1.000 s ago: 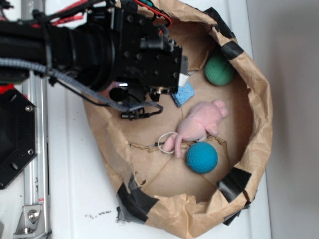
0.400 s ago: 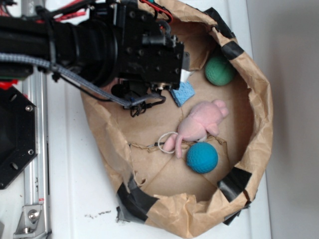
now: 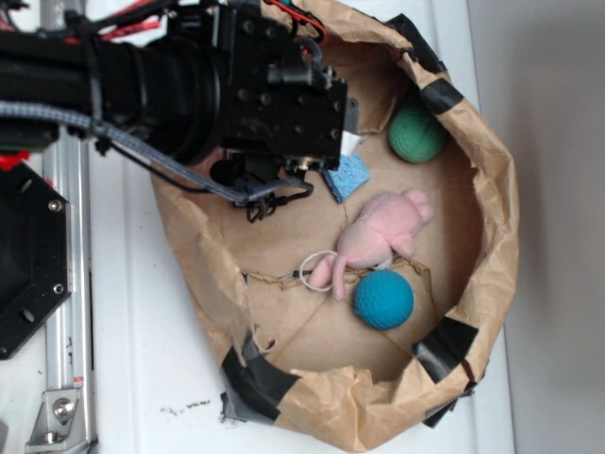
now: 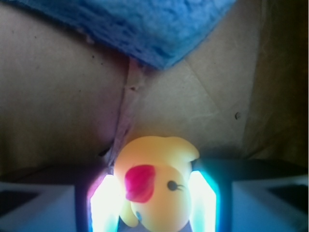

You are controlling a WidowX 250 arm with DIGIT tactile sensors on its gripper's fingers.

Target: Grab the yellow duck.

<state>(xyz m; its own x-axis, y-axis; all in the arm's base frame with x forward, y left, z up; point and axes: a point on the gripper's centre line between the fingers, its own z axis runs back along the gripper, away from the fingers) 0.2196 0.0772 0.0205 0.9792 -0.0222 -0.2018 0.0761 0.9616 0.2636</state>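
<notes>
The yellow duck [image 4: 154,186], glossy with a red beak, fills the bottom middle of the wrist view. It sits between my gripper's [image 4: 153,205] two glowing fingers [image 4: 104,205], and both pads press against its sides. It hangs over the brown paper floor. In the exterior view the black arm head [image 3: 284,104] covers the duck and the fingers at the upper left of the paper basket [image 3: 492,189].
A blue sponge [image 3: 346,177] lies just right of the arm head and shows as the blue sponge [image 4: 140,24] ahead of the duck. A pink plush animal [image 3: 383,232], a blue ball [image 3: 384,299] and a green ball [image 3: 416,133] lie in the basket.
The arm head has shifted slightly up and right in the exterior view and looks a little larger. The toys in the basket have not moved.
</notes>
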